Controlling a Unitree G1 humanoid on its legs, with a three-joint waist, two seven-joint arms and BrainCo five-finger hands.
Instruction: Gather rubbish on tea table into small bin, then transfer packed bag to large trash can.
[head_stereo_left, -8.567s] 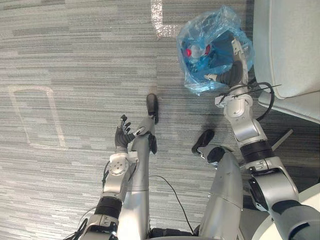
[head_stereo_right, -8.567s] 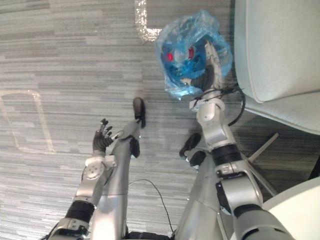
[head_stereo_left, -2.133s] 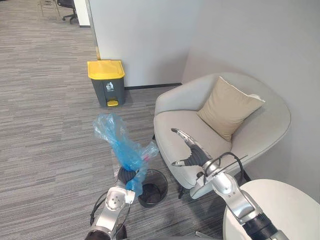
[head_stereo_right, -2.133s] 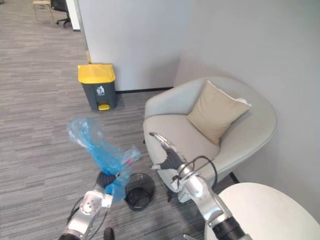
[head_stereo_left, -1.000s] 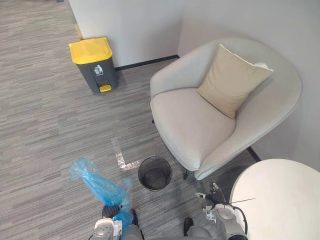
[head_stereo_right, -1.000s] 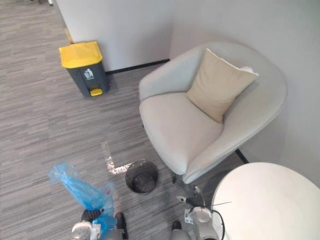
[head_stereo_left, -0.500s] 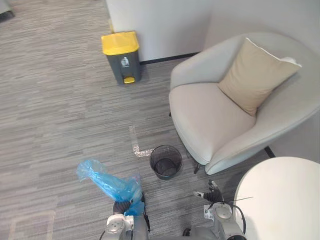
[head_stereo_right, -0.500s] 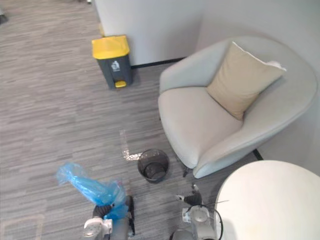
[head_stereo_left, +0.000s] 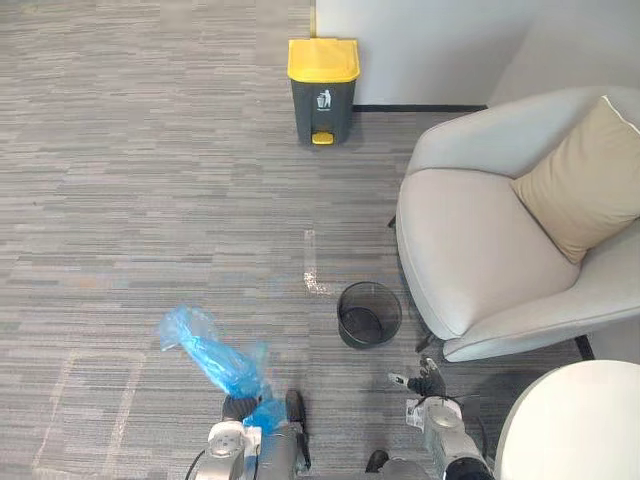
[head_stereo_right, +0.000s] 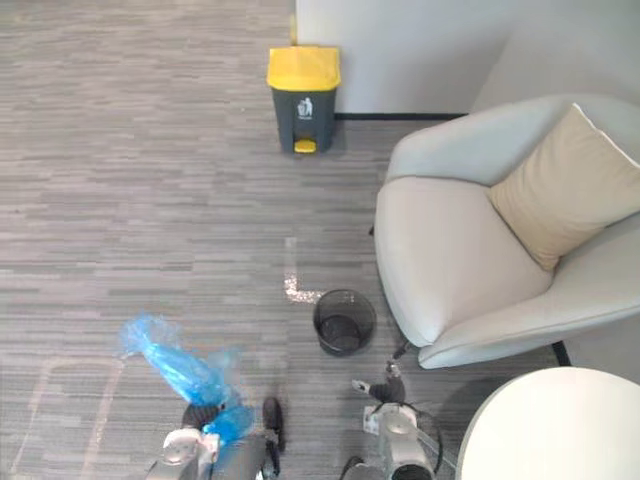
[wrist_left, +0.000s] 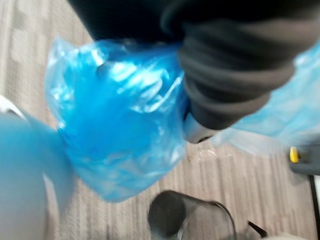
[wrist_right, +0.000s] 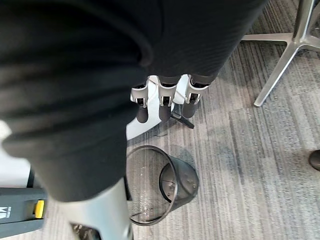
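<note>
Left eye view has the blue bag (head_stereo_left: 213, 358) up off the floor, left of the small bin (head_stereo_left: 369, 313) and closer to the robot. The left robot hand (head_stereo_left: 237, 406) is squeezed around the bag's bunched neck. The right robot hand (wrist_right: 165, 102) hangs near the small bin with straight fingers and holds nothing. The big trash can (head_stereo_left: 323, 88) with the yellow lid stands far past the small bin, by the wall. I think the bag is thin, soft, light and slippery, and could rip, so the scrunched neck looks best to hold.
</note>
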